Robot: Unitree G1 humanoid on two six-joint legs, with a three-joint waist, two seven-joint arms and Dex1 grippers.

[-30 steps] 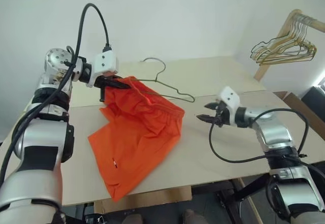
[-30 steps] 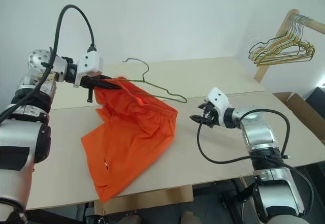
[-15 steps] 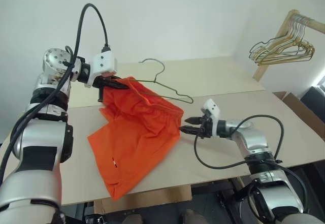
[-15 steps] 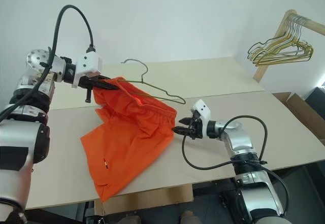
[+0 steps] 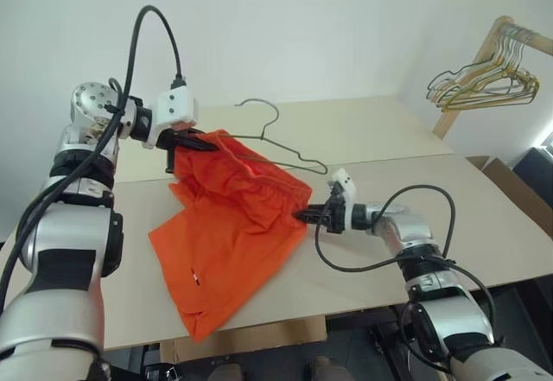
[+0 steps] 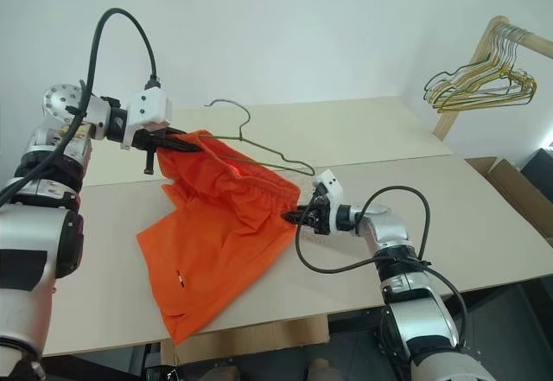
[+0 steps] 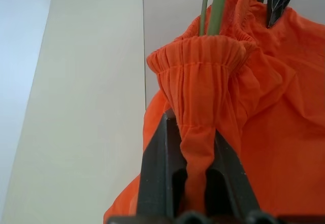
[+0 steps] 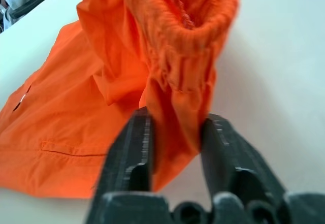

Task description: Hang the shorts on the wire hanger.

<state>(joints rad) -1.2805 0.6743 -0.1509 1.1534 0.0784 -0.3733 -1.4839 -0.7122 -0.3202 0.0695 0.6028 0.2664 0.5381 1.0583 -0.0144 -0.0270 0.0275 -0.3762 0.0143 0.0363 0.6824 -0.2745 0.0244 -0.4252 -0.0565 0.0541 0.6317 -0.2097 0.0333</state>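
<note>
The orange shorts lie partly on the table, their waistband lifted at the back left. My left gripper is shut on that gathered waistband, which is pinched between its fingers. The wire hanger lies behind the shorts, its hook toward the wall and one end running into the waistband. My right gripper is at the waistband's right end, low over the table. Its fingers are closing on a fold of orange fabric from both sides.
Two pale wooden tabletops meet along a seam under the shorts. A bunch of gold and green hangers hangs on a wooden rack at the far right. A cardboard box stands beyond the table's right edge.
My right gripper has swung left and down to the right end of the waistband and is closing on the fabric. The left gripper has held still with its grip.
</note>
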